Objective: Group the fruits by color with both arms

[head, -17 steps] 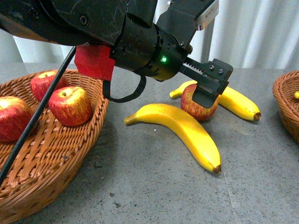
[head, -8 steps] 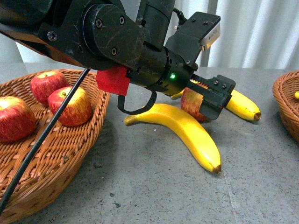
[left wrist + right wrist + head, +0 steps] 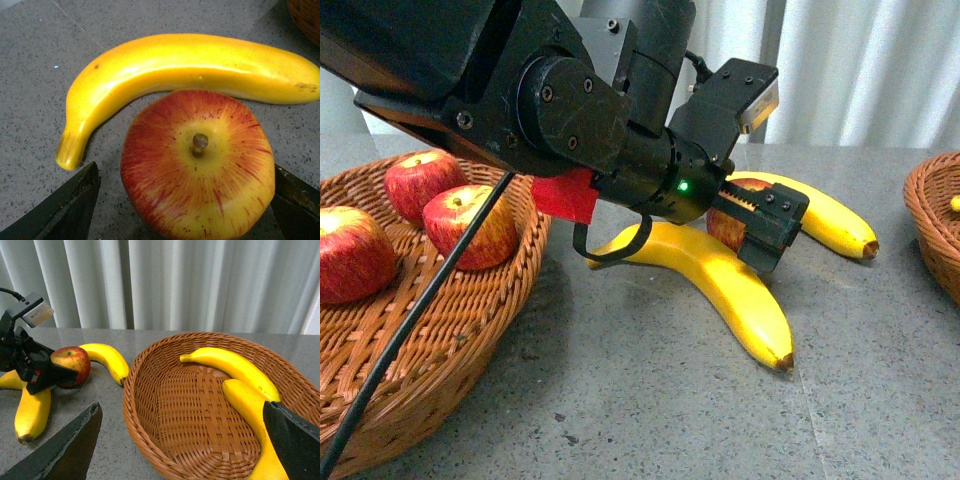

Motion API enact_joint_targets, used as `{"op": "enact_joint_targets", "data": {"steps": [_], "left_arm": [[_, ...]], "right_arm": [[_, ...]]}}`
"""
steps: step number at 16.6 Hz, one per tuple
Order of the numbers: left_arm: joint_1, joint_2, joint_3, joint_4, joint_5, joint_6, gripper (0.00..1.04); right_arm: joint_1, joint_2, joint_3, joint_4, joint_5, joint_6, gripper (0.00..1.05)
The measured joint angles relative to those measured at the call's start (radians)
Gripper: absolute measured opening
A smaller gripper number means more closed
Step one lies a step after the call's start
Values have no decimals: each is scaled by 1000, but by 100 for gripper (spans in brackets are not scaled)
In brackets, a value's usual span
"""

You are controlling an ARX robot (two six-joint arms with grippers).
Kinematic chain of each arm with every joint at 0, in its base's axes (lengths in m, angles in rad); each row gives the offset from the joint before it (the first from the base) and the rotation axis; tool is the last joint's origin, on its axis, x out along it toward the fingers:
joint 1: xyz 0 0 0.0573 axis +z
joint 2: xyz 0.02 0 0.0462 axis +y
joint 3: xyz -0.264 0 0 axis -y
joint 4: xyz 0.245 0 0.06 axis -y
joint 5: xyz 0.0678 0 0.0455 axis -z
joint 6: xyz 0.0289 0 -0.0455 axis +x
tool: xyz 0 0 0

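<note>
On the grey table a red-and-yellow apple (image 3: 723,222) (image 3: 200,170) sits between two yellow bananas (image 3: 732,285) (image 3: 827,215). My left gripper (image 3: 760,232) (image 3: 185,200) is open and down around this apple, one finger (image 3: 70,210) on each side with small gaps. The far banana (image 3: 175,67) curves just beyond the apple. Three more apples (image 3: 418,178) (image 3: 470,222) (image 3: 350,252) lie in the left wicker basket (image 3: 440,340). My right gripper (image 3: 182,445) hangs open over the right wicker basket (image 3: 145,430), which holds two bananas (image 3: 235,365) (image 3: 255,415).
The right basket's rim (image 3: 930,220) shows at the front view's right edge. A black cable (image 3: 410,330) from the left arm crosses over the left basket. White curtains (image 3: 200,285) close off the table's far side.
The left arm has come lower and forward. Its jaws now sit around the apple, which is more hidden in the front view. The fruits have not moved.
</note>
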Motion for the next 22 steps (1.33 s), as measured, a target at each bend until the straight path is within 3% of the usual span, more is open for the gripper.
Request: {"op": "enact_joint_targets", "data": {"steps": [1, 4, 8, 10, 15, 18, 22], "left_arm": [[3, 10, 5, -3, 5, 0, 96], [3, 12, 10, -2, 7, -3, 70], [-9, -15, 10, 9, -31, -20, 67], [-19, -95, 0, 32, -105, -43, 67], [19, -460, -255, 109, -462, -184, 67], [61, -661, -477, 36, -542, -394, 67], [-5, -873, -692, 15, -683, -597, 67]], "right_arm": [[0, 0, 0, 0, 0, 0, 98], [0, 0, 0, 0, 0, 0, 98], [0, 0, 0, 0, 0, 0, 98], [0, 0, 0, 0, 0, 0, 98], [0, 0, 0, 0, 0, 0, 98], [0, 0, 0, 0, 0, 0, 98], [0, 0, 0, 0, 0, 0, 98]]}}
